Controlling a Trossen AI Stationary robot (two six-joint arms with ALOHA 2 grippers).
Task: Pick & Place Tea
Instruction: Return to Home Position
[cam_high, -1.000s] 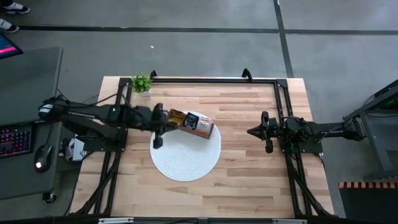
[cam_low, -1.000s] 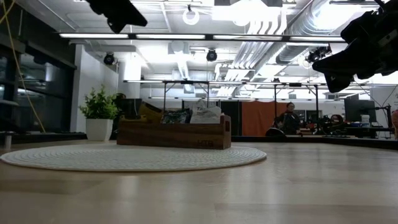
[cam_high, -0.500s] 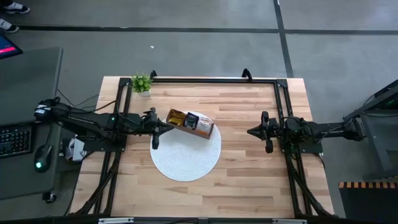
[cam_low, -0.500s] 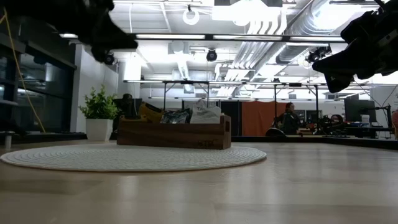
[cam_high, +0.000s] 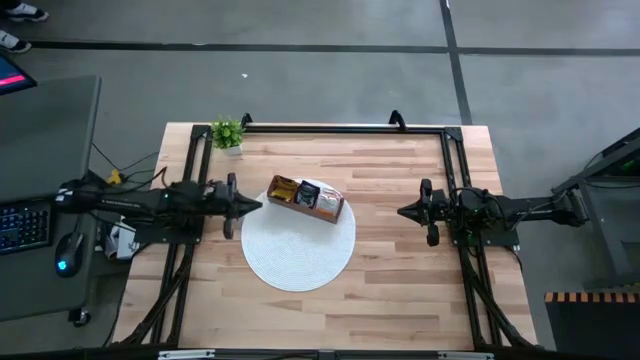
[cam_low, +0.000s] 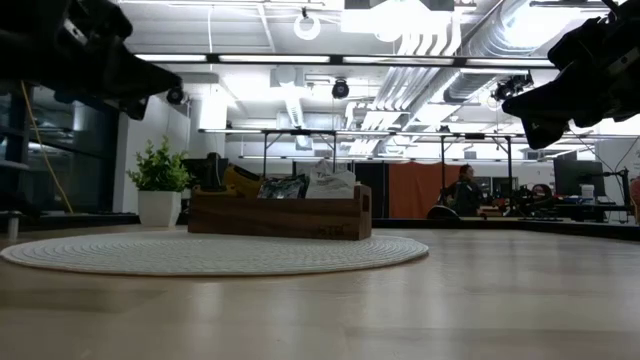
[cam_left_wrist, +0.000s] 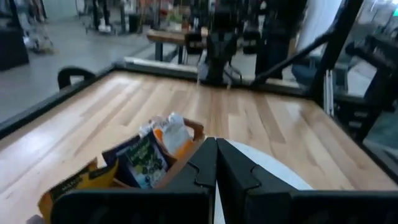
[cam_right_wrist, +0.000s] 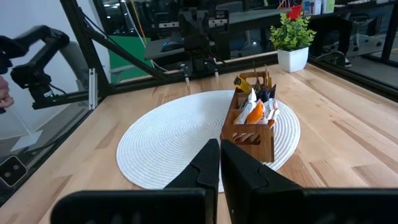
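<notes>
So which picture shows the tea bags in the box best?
The left wrist view: the tea bags look closest there, yellow, dark green and white-orange side by side. The right wrist view sees them end-on, overlapping. The high view shows them tiny from above. The low view shows only their tops over the wooden box.

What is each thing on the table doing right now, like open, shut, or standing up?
Left tool: shut, empty, raised on the left.
Right tool: shut, empty, raised on the right.
Wooden box: upright on the round mat.
Tea bags: standing inside the box.
Plant: upright in its pot.
</notes>
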